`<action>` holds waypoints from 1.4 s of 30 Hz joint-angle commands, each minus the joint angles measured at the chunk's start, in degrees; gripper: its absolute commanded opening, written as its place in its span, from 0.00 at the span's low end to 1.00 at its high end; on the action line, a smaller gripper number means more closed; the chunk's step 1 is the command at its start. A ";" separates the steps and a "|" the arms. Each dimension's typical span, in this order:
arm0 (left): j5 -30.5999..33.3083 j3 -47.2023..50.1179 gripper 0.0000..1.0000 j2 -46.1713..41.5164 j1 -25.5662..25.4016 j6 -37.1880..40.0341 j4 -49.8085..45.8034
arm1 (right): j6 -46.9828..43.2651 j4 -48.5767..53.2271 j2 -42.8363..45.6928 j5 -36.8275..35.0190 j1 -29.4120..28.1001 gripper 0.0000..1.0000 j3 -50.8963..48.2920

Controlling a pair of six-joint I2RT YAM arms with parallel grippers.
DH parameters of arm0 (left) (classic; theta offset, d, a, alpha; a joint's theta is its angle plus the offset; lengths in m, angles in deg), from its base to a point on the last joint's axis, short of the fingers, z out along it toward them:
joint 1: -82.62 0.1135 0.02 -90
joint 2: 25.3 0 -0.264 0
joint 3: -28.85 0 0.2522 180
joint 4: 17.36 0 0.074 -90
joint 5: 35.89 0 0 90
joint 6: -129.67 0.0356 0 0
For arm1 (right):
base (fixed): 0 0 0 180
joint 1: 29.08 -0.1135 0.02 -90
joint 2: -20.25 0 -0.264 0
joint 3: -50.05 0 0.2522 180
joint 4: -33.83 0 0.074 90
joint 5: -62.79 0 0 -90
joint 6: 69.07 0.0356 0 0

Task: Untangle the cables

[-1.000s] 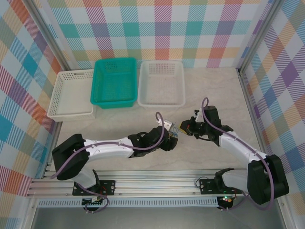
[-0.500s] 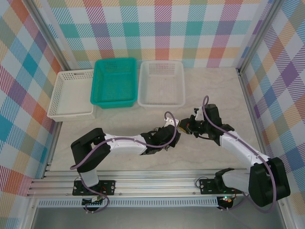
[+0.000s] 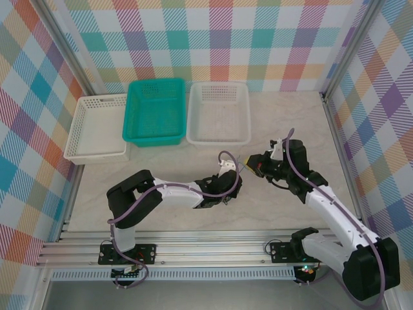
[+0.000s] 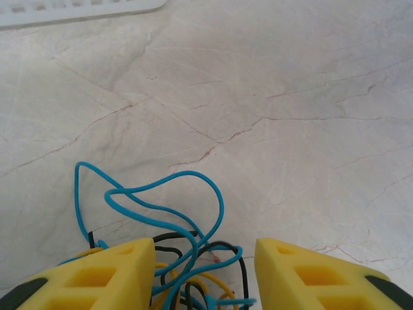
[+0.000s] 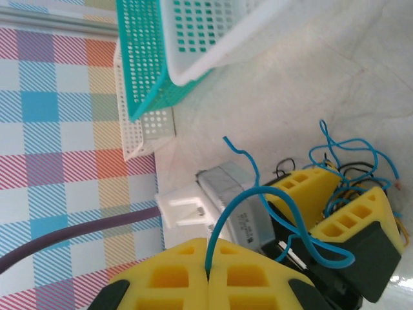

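Note:
The cables [image 4: 187, 173] are a small tangle of blue, black and yellow wires on the marble table. In the left wrist view my left gripper [image 4: 205, 248] straddles the tangle, and its yellow fingers [image 4: 129, 265] stand part open around the clump. Blue loops spill out ahead of them. From above, the left gripper [image 3: 233, 187] sits at the table's middle. My right gripper [image 3: 253, 164] is just to its right. In the right wrist view the right gripper [image 5: 208, 244] is shut on one blue cable [image 5: 264, 188], which arcs across to the left gripper [image 5: 335, 200].
Three baskets line the back of the table: a white basket [image 3: 72, 145] on the left, a teal basket [image 3: 155, 82] beside it and another white basket [image 3: 218, 141]. Metal rails run along both sides. Bare marble lies to the right and in front of the grippers.
My left gripper's fingers have narrowed around the clump and that arm's elbow has swung rightward. My right gripper has risen, still shut on its blue cable.

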 commanded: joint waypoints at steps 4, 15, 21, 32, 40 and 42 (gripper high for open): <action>0.31 3.47 0.50 0.02 1.20 -2.96 0.46 | -4.63 3.79 6.18 -10.67 -0.40 0.00 4.02; 0.40 5.40 0.51 -0.62 2.14 -4.68 -0.63 | -8.64 5.62 14.03 -20.07 -0.43 0.00 8.35; 0.31 6.41 0.53 -1.22 2.98 -5.29 -1.19 | -11.94 6.77 16.52 -24.09 -0.43 0.00 11.66; 1.58 7.53 0.55 -2.53 4.05 -5.97 -3.57 | -19.30 6.68 20.64 -30.84 -0.43 0.00 17.34; 4.72 9.43 0.60 -4.49 5.35 -6.51 -7.33 | -23.87 11.26 26.64 -42.95 -0.47 0.00 19.72; 5.76 10.50 0.62 -5.49 5.79 -6.69 -8.10 | -24.86 12.46 28.20 -45.94 -0.44 0.00 20.74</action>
